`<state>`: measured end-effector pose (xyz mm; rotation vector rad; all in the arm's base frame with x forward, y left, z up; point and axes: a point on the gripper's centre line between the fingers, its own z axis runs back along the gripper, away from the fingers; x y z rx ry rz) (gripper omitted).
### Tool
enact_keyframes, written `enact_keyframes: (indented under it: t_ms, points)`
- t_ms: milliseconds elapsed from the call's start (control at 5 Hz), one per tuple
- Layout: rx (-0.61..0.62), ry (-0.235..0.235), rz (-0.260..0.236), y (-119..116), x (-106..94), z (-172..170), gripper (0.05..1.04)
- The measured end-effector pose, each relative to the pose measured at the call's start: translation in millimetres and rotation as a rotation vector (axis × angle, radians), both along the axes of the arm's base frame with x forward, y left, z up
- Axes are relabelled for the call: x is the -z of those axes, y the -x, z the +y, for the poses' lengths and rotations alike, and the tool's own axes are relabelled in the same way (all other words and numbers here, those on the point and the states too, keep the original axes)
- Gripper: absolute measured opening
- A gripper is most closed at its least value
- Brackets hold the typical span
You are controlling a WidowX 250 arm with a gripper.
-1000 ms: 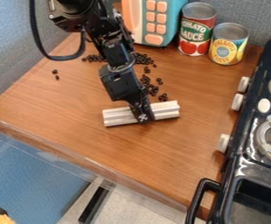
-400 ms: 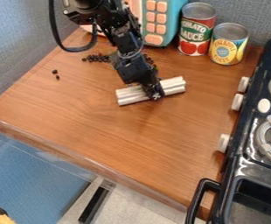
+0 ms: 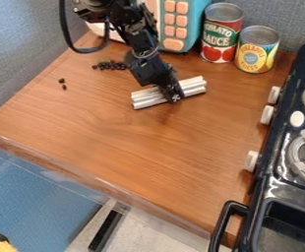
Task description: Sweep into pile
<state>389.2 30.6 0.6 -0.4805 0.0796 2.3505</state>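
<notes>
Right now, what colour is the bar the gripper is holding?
The bar is white, seen in the camera view.

The bar (image 3: 142, 101) lies on the table (image 3: 115, 147), in front and to the right of the bead cluster (image 3: 120, 66). Two beads (image 3: 62, 80) lie farther left. At the back stand the box (image 3: 195, 29), the left can (image 3: 222, 32) and, slightly nearer, the right can (image 3: 256, 50), probably just short of the wall (image 3: 293, 19). The stove (image 3: 283, 192) is rightmost.
</notes>
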Motion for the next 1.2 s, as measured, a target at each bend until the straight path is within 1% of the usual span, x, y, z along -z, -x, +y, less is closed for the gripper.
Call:
enact_keyframes:
  t_ms: [400,600,800,1000,1200]
  points:
    - [-0.049,-0.032,-0.044,-15,-1.5,28,0.384]
    - [-0.064,-0.037,-0.05,-24,-2.0,43,0.384]
    - [-0.067,-0.033,-0.042,-29,-2.0,52,0.384]
    - [-0.042,-0.025,-0.022,-27,-2.5,53,0.384]
    - [0.002,0.023,0.012,-12,-3.6,58,0.384]
